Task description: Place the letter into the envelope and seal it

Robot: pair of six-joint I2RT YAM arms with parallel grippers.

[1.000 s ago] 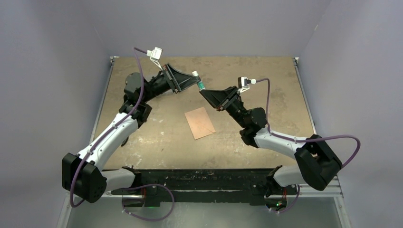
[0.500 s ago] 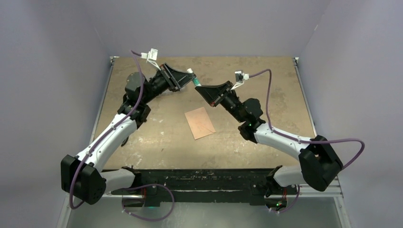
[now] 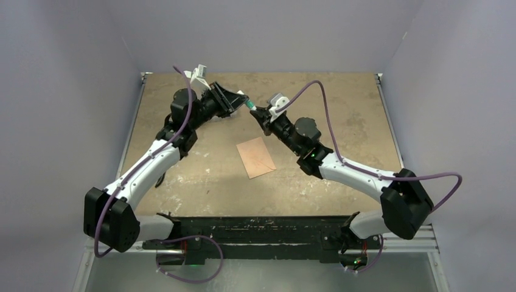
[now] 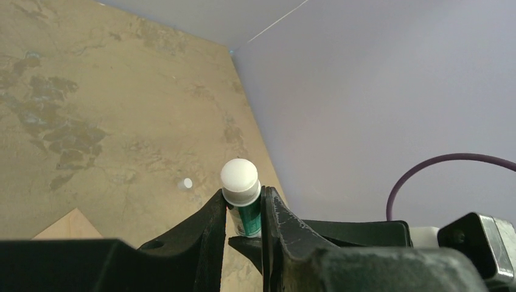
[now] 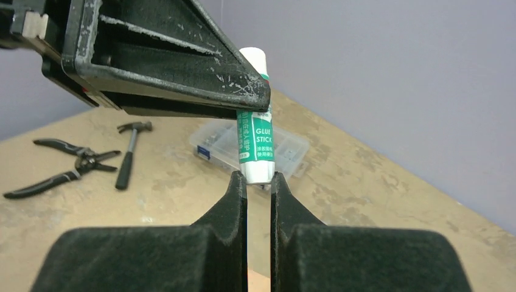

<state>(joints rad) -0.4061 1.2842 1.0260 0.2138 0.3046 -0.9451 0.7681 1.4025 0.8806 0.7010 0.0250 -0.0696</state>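
Right end effector (image 5: pixel 258 181), two blunt matte-black fingers set narrow, pinches the lower white end of a glue stick (image 5: pixel 256 143), a slim cylinder with a glossy green printed label. Just beyond that grip, the left end effector (image 4: pixel 243 204) clamps the same stick higher up between scuffed, chalk-flecked black fingers. The stick's rounded white top pokes out past them. The stick spans the short gap between the two, held in the air above the surface (image 3: pixel 201 170), a tan board mottled with darker worn patches.

Below the end effectors and toward the arm bases, well apart from both, the envelope (image 3: pixel 255 157) lies flat on the surface. It is a thin, squarish piece of salmon-pink paper, turned at a slight angle, with a faint V-shaped line across its face.

Farther off in the right wrist view, past the stick, sit a clear ribbed plastic box (image 5: pixel 210 143), a small dark-handled hammer (image 5: pixel 128 155) and black pliers (image 5: pixel 61 167) on a tan top. Pale lilac walls stand behind.
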